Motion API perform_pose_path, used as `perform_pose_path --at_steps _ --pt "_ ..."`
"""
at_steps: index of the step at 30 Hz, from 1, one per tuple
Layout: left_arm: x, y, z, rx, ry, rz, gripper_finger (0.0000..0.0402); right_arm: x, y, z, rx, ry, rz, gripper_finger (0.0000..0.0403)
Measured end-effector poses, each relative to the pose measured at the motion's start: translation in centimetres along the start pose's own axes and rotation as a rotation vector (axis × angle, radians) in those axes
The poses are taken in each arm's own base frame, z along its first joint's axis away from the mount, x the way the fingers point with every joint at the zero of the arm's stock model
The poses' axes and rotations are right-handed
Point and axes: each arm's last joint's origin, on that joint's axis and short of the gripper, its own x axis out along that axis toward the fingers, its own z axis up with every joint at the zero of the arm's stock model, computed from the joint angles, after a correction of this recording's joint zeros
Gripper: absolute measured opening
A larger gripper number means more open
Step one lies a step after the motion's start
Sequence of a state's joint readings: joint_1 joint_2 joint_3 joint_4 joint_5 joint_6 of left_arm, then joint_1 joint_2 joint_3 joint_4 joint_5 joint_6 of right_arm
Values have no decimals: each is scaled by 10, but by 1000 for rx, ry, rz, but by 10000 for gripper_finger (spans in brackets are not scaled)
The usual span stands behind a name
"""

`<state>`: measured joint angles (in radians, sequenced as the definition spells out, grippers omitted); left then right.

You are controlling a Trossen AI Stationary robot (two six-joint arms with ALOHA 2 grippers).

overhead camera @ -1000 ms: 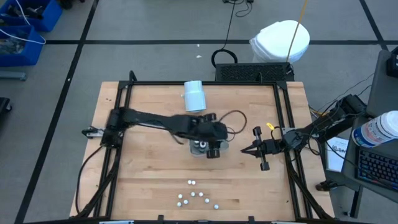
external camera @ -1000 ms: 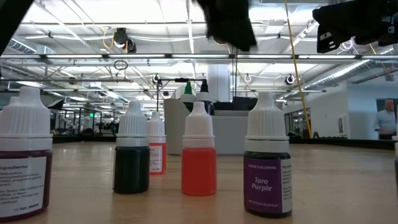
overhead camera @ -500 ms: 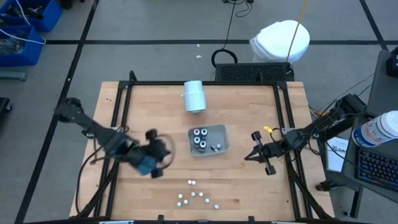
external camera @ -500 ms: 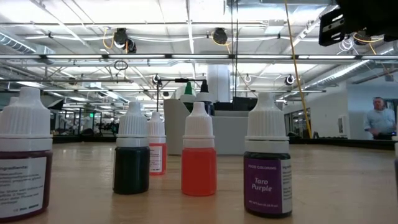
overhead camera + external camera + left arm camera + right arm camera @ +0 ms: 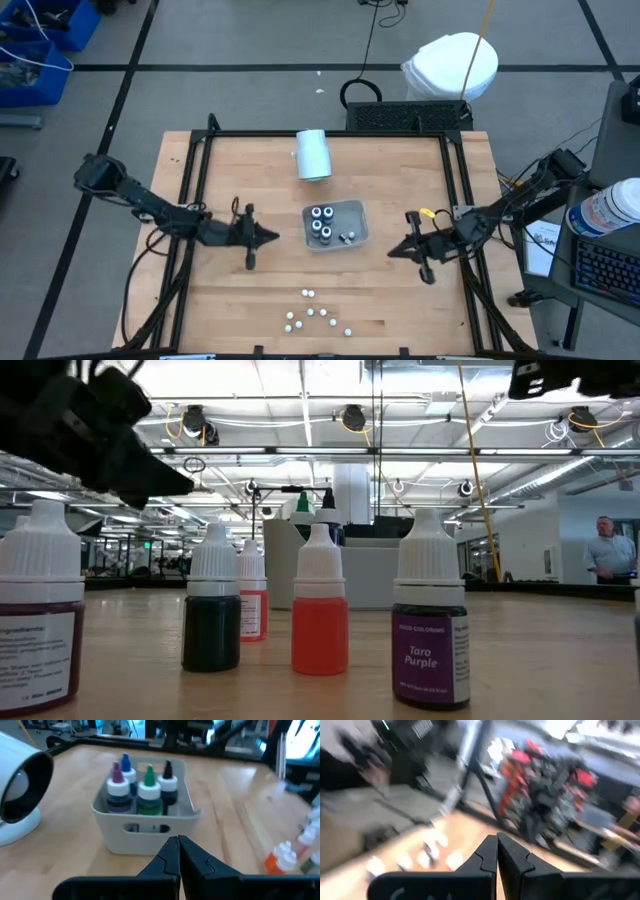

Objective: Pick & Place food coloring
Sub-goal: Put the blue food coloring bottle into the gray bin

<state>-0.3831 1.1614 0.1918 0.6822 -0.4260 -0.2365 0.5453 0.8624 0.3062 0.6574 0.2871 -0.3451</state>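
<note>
1. Nearest the table's front edge stands a cluster of small bottles [image 5: 316, 317] — loose, well apart from both arms.
2. Farther back, the grey tray [image 5: 355, 213] holds four bottles with coloured tips [image 5: 142, 790].
3. The left gripper [image 5: 272, 237] hangs clenched and empty just beside the tray; the right gripper [image 5: 392, 250] — also pinched closed, holding nothing — is moving opposite.
4. A white cylinder [image 5: 312, 155] lies beyond.

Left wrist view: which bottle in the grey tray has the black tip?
The black-tipped bottle, at the tray's back on the side toward the loose orange bottle; the others have purple, blue and green tips.
</note>
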Motion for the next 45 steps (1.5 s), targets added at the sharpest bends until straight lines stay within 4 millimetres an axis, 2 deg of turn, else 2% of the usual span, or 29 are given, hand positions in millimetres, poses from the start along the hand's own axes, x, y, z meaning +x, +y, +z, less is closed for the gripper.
perform_pose_path --at_steps 4,8,13,17,21,27,30,34,42,45 --pt "-3 7 1 -44 -98 -46 4 12 -4 12 -5 165 -56 1" --pt "-3 7 -2 4 -97 -41 6 31 0 18 -30 368 8 0" --pt "-4 7 0 56 -118 -38 7 74 11 36 40 476 75 0" --pt "-3 9 1 106 -127 27 7 115 36 44 60 609 150 0" --pt "-3 12 2 84 -139 63 7 151 69 60 81 697 199 0" --pt "-2 14 7 65 -176 56 8 189 117 70 117 764 167 1" --pt "-2 15 9 88 -194 64 8 197 132 62 146 753 196 14" --pt "-3 15 11 102 -217 66 8 199 144 48 200 748 290 53" --pt "-3 15 12 123 -225 66 8 190 146 27 126 789 312 165" --pt "-3 15 12 120 -225 65 8 186 146 15 125 812 330 192"
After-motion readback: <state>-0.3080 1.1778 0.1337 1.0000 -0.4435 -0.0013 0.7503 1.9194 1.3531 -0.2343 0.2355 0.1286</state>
